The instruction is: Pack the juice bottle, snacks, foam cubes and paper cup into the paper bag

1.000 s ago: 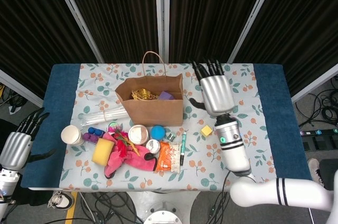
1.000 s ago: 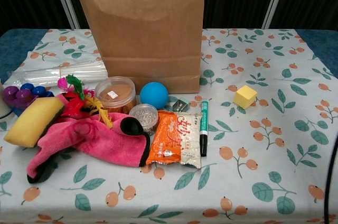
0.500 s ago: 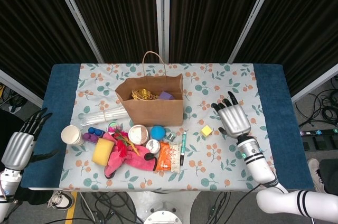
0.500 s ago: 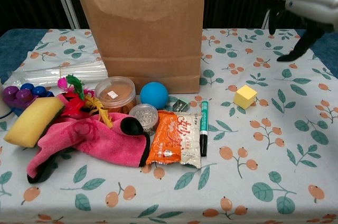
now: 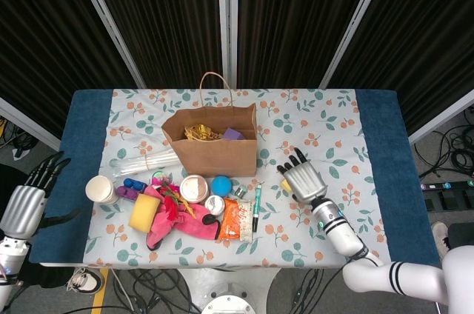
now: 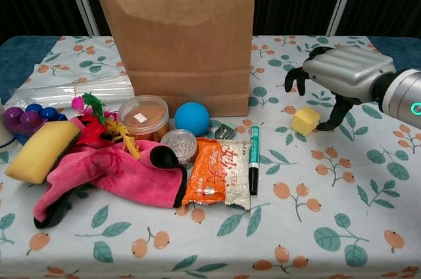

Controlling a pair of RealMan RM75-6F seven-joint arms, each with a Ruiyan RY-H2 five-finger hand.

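Half the yellow foam cube (image 5: 285, 185) hides beneath the right hand (image 5: 302, 181).

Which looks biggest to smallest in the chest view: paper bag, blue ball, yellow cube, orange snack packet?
1. paper bag, by far.
2. orange snack packet.
3. blue ball.
4. yellow cube, under the right hand.

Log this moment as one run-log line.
phase: reaching | right hand: open, over yellow foam cube, not gripping | left hand: idle off table | paper bag: upright
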